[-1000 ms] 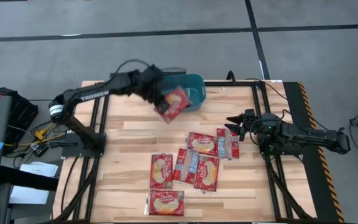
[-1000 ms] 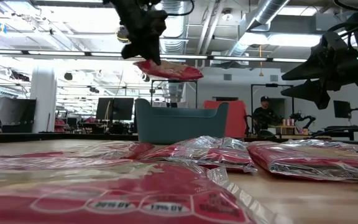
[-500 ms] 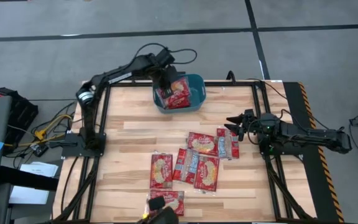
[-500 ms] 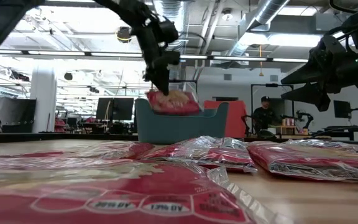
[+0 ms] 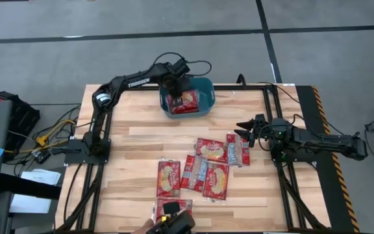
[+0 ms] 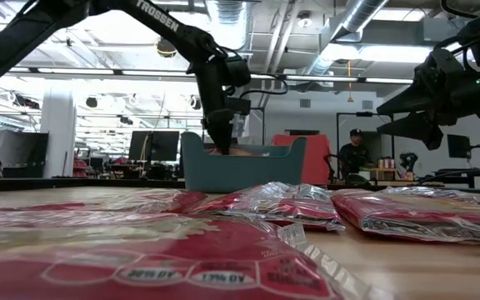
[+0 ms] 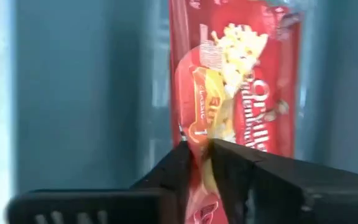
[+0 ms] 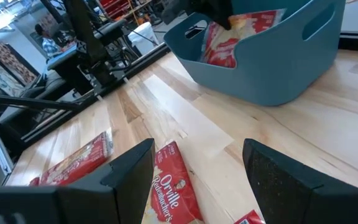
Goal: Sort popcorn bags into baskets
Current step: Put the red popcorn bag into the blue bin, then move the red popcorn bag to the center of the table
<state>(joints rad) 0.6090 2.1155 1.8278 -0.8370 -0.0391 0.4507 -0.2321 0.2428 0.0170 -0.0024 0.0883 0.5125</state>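
— Red film is seen pinched between the dark fingers of the left gripper [image 7: 201,155], which is lowered into the teal basket [image 5: 203,88]; the held popcorn bag [image 7: 235,81] hangs directly ahead of the fingertips, against the basket's inner wall. What risk is judged from here?

— If the fingers are parted while the bag is leaning on the wall, it may be left standing on edge rather than lying flat, and room for later bags would be lost. A second risk is judged from the closeness of the gripper to the wall: the basket could be nudged across the wooden table [image 5: 135,149] if the arm is lifted out at an angle. The film might also cling to a finger and be dragged upward.

— What is offered by one view and not by another?

— The clamping on the bag is shown only in the left wrist view; in the low view the gripper's fingertips are hidden below the basket's rim, so nothing of the grip can be read there. From above, the bag [image 5: 182,101] is placed inside the basket, under the gripper, and the loose bags [image 5: 203,170] are seen lying well apart from it, nearer the right gripper [image 5: 247,132].

— And the right gripper?

— It is held above the table with its fingers spread wide and nothing between them, as shown in the right wrist view, where a loose bag [image 8: 169,196] lies just beneath and between the fingers and the basket [image 8: 278,62] sits farther ahead.
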